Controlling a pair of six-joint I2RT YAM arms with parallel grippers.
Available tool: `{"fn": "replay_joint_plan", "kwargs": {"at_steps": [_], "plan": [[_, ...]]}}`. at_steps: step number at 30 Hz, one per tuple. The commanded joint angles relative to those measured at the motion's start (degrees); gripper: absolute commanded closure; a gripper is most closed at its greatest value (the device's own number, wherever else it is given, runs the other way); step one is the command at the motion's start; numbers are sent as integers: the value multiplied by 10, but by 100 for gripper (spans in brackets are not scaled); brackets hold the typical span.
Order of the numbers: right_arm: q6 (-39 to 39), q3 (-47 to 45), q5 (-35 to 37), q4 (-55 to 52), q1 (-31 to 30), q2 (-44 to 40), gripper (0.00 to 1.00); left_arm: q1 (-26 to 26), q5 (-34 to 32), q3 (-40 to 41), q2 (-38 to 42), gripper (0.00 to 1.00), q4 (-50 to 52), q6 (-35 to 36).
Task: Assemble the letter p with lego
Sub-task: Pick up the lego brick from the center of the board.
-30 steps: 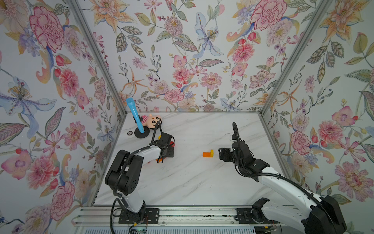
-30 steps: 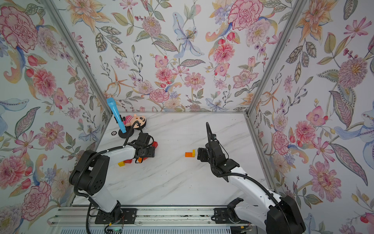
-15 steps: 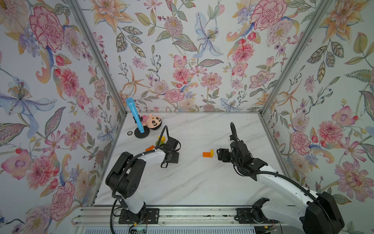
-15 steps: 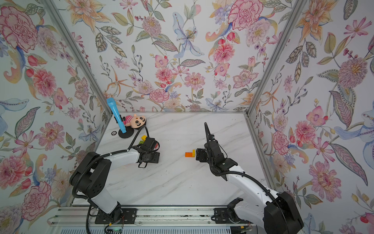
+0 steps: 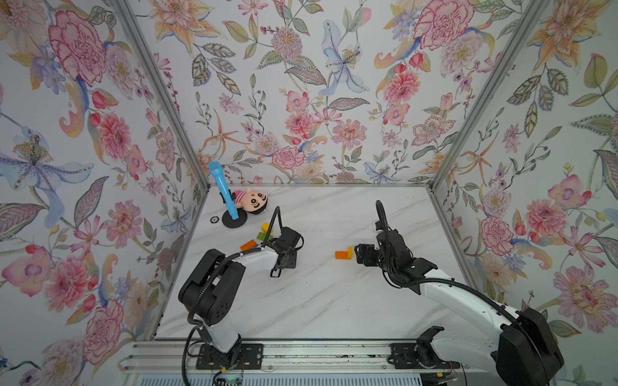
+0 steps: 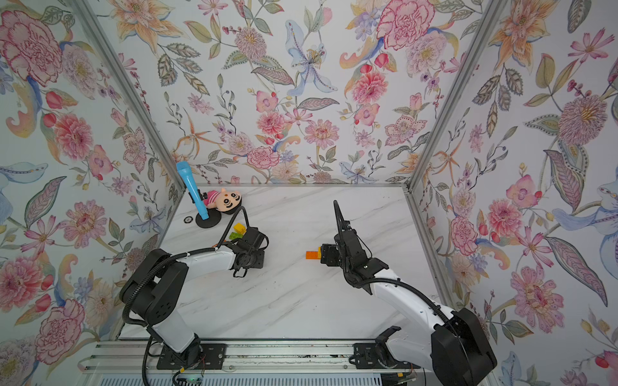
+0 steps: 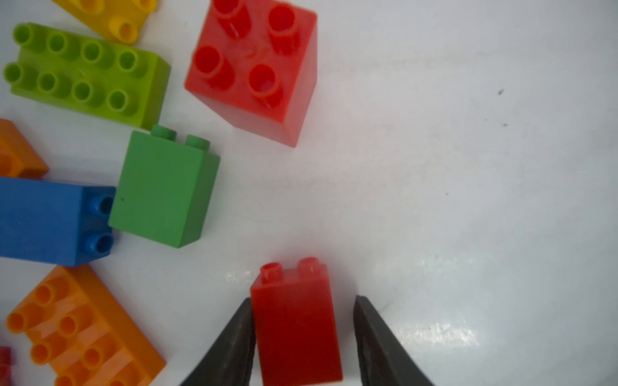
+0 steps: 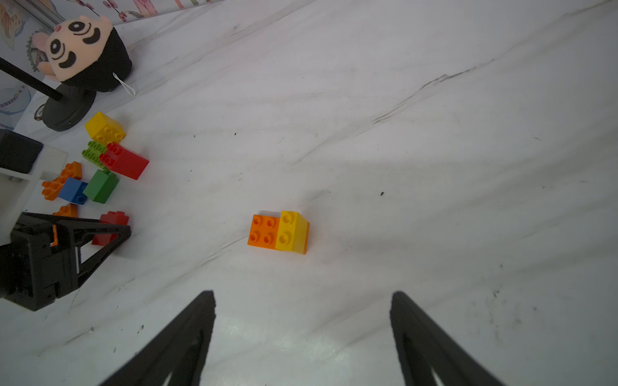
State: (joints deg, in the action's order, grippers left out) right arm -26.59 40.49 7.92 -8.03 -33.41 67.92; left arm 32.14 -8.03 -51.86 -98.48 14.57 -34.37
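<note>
beside brick pile (image 8: 123,162), open marble (image 8: 368,150) toward right gripper (image 8: 302,293).

The lego bricks (image 7: 250,73) are smooth, glossy plastic. The counter (image 8: 401,133) looks like polished marble-pattern stuff, kinda scuffed. The doll (image 8: 80,50) is soft plush cloth, the walls (image 5: 301,83) look like matt printed paper, and the corner posts (image 5: 165,97) are dull metal.

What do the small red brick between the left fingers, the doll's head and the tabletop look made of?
The small red brick: hard moulded plastic, smooth and slightly glossy; crisp edges, hollow studs.
The doll's head: soft fabric, likely plush; matte, with fuzzy black hair.
The tabletop: white with grey veins and soft glare; marble or a printed laminate, cannot tell.
</note>
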Motion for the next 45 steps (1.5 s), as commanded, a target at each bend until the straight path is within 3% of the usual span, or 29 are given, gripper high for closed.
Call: {"fn": "replay_joint_plan", "kwargs": {"at_steps": [1,10,17,27,33,39,45], "plan": [[-6,11,3,1,-3,2,16,8,-8,7,-14,56,23,-1],[-31,13,-40,-2,7,12,15,22,12,38,28,69,-14,25],[-52,13,-98,-3,23,12,15,36,41,83,106,75,-95,65],[-90,53,-293,-3,28,26,19,159,93,114,217,79,-245,176],[-85,68,-368,-5,26,19,24,194,115,144,258,81,-325,212],[-101,72,-435,9,23,22,32,214,120,143,260,81,-339,233],[-108,75,-455,19,12,21,39,225,119,142,257,82,-343,243]]}}
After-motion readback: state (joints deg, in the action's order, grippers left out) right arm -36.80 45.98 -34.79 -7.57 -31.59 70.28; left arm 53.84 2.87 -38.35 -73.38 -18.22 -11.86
